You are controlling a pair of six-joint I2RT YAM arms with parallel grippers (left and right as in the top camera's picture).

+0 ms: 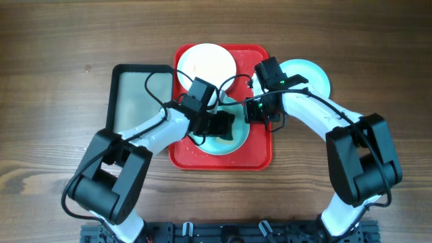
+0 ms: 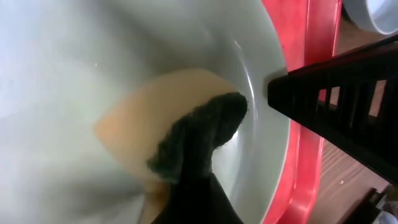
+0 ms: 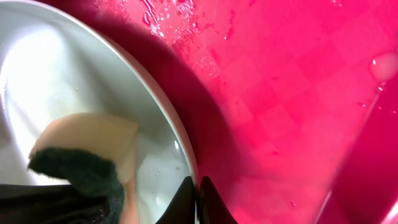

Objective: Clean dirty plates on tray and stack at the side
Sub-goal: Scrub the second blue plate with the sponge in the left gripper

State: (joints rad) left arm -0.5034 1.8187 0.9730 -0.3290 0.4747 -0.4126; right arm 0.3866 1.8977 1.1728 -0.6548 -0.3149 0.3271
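A light turquoise plate (image 1: 219,143) lies in the red tray (image 1: 260,154). My left gripper (image 1: 219,125) is shut on a tan sponge with a dark green scouring side (image 2: 186,118) and presses it onto the plate's inner surface (image 2: 62,62). My right gripper (image 1: 253,111) is shut on this plate's right rim; its fingertips (image 3: 198,199) pinch the edge over the wet tray floor (image 3: 280,93). The sponge also shows in the right wrist view (image 3: 87,143). A white plate (image 1: 209,61) sits at the far end of the tray. A second turquoise plate (image 1: 314,77) lies on the table right of the tray.
A dark grey-black tray (image 1: 131,94) lies on the wooden table left of the red tray. Water drops sit on the red tray floor (image 3: 379,62). My right gripper's black finger (image 2: 336,93) crosses the left wrist view above the tray rim (image 2: 311,124).
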